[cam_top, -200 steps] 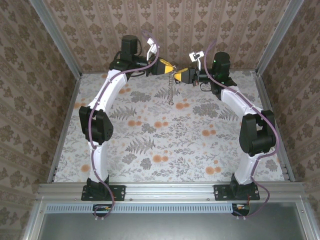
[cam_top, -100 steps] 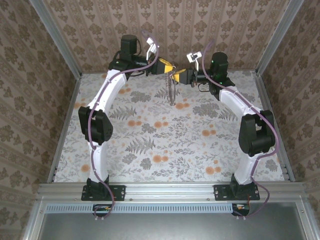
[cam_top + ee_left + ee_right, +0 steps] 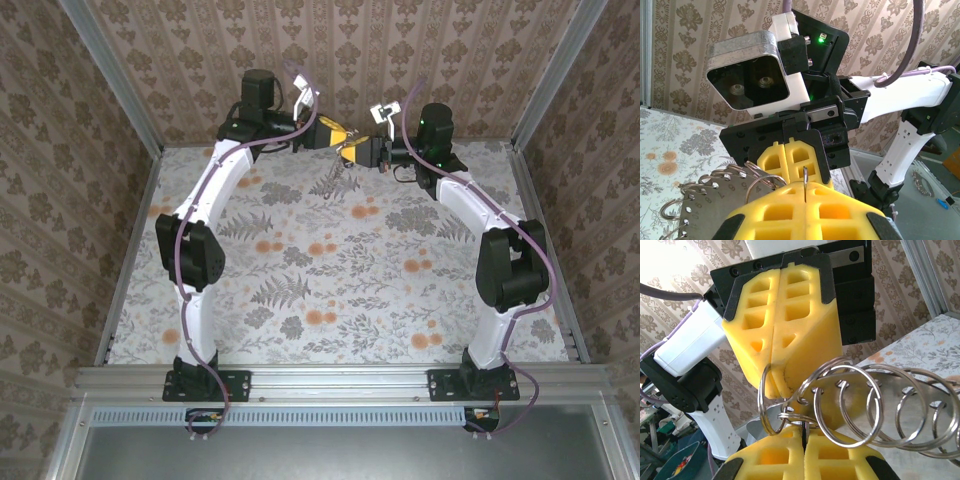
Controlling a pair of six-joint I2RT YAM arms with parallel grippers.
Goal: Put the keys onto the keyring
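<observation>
At the far edge of the table (image 3: pixel 300 290), about midway along it, the two arms are brought tip to tip above the flowered surface. The left gripper (image 3: pixel 342 140) is clenched. In the left wrist view its yellow fingers (image 3: pixel 840 192) are pressed flat together, and a thin metal wire is pinched edge-on in the seam between them.

Just below the meeting point, a grey perforated plate (image 3: pixel 707 212) is seen hanging clear of the table. A row of large split rings (image 3: pixel 871 405) is threaded through the holes along its edge. In the right wrist view the rings are fanned out to the right, overlapping one another.

The keyring (image 3: pixel 763 400), a smaller silver split ring, is held between the two tips. Its upper arc is caught at the nose of the left gripper. Its lower arc hangs down just beside the seam of the gripper opposite, where a few small rings are bunched together.

The right gripper (image 3: pixel 354 151) is likewise clamped. Its yellow pads (image 3: pixel 840 460) are closed against each other, with a thin dark sliver gripped in the seam. What that sliver is cannot be told.
</observation>
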